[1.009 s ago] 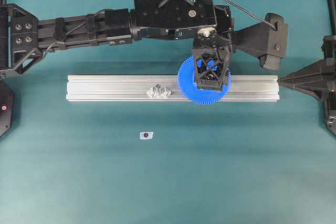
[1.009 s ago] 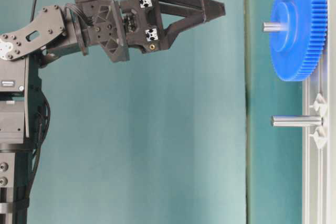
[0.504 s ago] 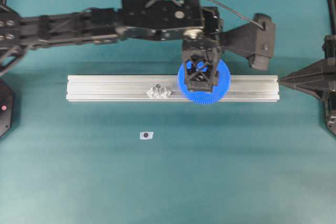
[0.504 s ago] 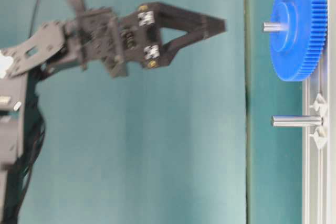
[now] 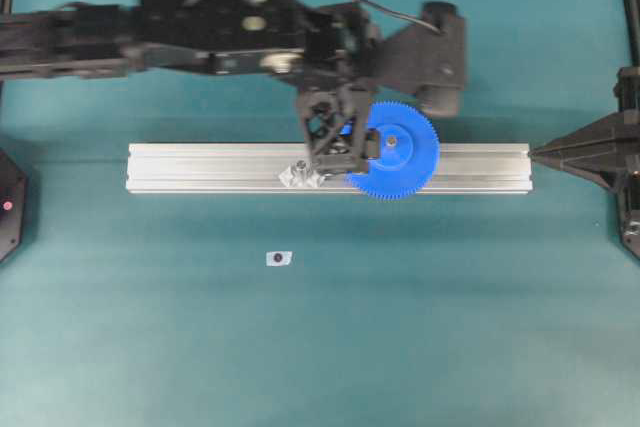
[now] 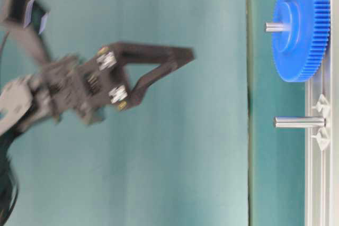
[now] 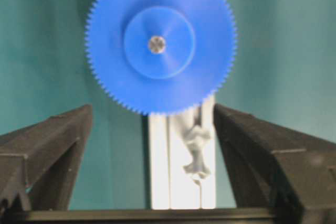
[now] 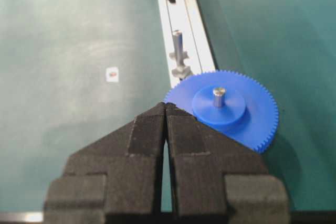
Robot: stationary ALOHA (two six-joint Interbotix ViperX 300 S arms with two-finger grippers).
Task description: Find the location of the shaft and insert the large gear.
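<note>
- A teal mat (image 5: 200, 347) covers the whole work surface, and a silver rail (image 5: 200, 167) lies across its middle in the overhead view.
- The large gear (image 5: 400, 155) sits flat on the rail, right of its centre, threaded onto an upright metal peg whose tip shows through the raised hub (image 8: 218, 94).
- The table-level view shows the gear (image 6: 299, 25) seated against the rail, with the peg end sticking out past the hub.
- A second peg, the shaft (image 8: 178, 43), stands bare on the rail just beside the gear, with clear faceted pieces (image 5: 302, 176) at its base.
- The left gripper (image 5: 331, 160) hangs above the rail between that bare peg and the gear, overlapping the gear's left edge from overhead.
- Its fingers (image 7: 50, 156) are spread wide apart and grasp nothing; the wrist view shows the gear (image 7: 160, 43) lying free beyond them.
- The right gripper (image 8: 166, 109) has its two pads pressed together and empty, pointing at the right end of the rail.
- A small white tag (image 5: 279, 258) with a dark dot lies alone on the mat in front of the rail.
</note>
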